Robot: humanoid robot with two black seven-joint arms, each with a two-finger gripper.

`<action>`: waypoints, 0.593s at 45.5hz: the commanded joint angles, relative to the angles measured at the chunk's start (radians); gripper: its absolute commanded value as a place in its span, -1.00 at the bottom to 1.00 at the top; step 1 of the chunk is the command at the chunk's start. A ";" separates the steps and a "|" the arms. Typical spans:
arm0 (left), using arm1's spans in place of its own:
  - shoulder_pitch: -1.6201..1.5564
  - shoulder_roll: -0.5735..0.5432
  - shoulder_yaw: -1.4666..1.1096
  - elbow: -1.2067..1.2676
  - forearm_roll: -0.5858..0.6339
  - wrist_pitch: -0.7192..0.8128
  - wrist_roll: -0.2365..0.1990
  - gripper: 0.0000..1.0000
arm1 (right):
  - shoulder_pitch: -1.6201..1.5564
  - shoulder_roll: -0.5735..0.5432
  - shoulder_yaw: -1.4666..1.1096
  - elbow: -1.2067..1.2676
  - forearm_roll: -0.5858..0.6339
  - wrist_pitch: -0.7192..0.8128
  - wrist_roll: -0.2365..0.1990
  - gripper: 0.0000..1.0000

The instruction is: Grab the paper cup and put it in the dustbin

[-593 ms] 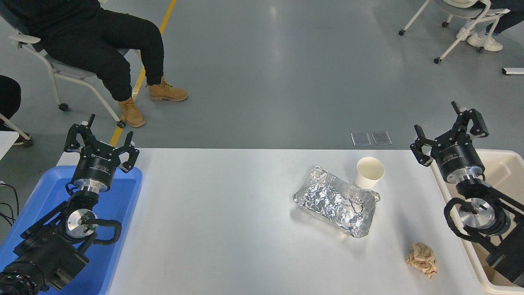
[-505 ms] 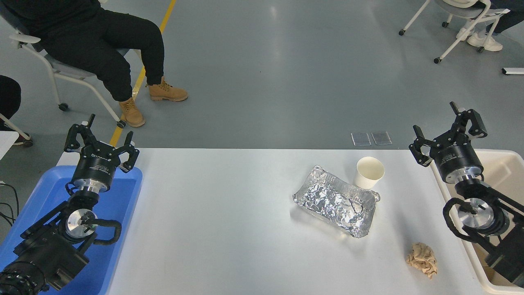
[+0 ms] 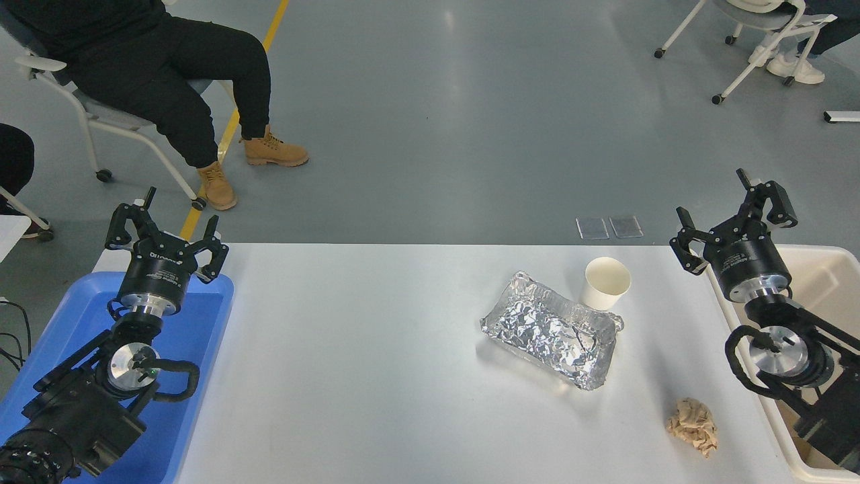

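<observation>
Paper cup (image 3: 607, 283) sits upright at about 1 o'clock on the table, touching the foil tray (image 3: 549, 330). Right gripper (image 3: 732, 214) hovers spread wide and empty by the dustbin (image 3: 833, 269) at 3. Clip that tray and the cup probably tips. Brown paper ball (image 3: 692, 425) sits at 5, left gripper (image 3: 164, 225) is wide too, parked at 9.

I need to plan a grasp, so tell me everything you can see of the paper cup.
The paper cup is small, plain white and tapered, with a rolled rim and a cream inside that looks empty. It stands upright, mouth up, on the white table toward the far right, right at the far corner of the crinkled foil tray; whether they touch cannot be told. It looks undented. Nothing holds it: the open right claw hangs off to its right, clearly apart.
</observation>
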 commanded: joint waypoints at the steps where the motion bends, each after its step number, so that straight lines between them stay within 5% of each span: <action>1: 0.000 0.000 0.000 0.000 0.000 0.000 0.000 0.98 | 0.008 0.003 -0.003 0.004 0.000 0.000 0.000 1.00; 27: 0.000 0.000 0.000 0.000 0.000 0.000 0.000 0.98 | 0.042 0.008 -0.011 -0.011 -0.002 0.002 -0.003 1.00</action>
